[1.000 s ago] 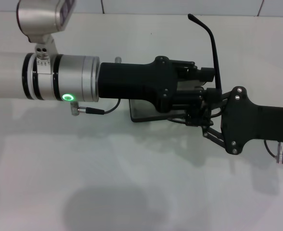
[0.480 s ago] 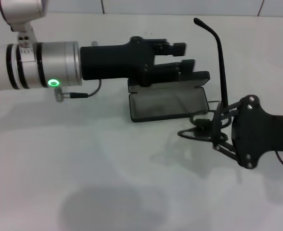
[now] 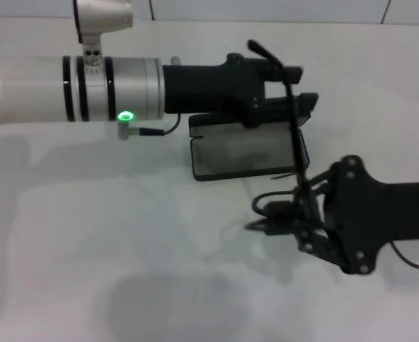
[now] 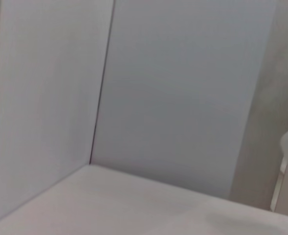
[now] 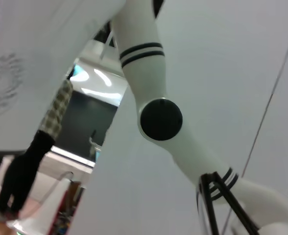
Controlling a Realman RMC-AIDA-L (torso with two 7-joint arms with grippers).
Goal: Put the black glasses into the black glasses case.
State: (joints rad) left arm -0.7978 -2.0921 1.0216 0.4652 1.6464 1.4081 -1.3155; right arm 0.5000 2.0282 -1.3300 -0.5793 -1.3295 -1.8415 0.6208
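Note:
The black glasses case [image 3: 245, 155] lies open mid-table, with its grey lining up and its lid raised at the back. My left gripper [image 3: 289, 87] reaches in from the left over the lid with its fingers apart. I cannot tell whether it touches the lid. My right gripper [image 3: 284, 222] comes in from the right, in front of the case and to its right. It is shut on the black glasses [image 3: 270, 211]. One long temple arm [image 3: 293, 128] sticks up across the case's right end. Thin black temple arms also show in the right wrist view [image 5: 203, 196].
The white table [image 3: 124, 235] spreads to the left and front of the case. A tiled wall edge [image 3: 266, 11] runs along the back. The left arm's silver wrist with a green light [image 3: 126, 116] hangs over the table's left half.
A second ago both grippers were together over the case. They moved apart. My left gripper has since moved right, still over the lid. My right gripper has carried the glasses left and frontward.

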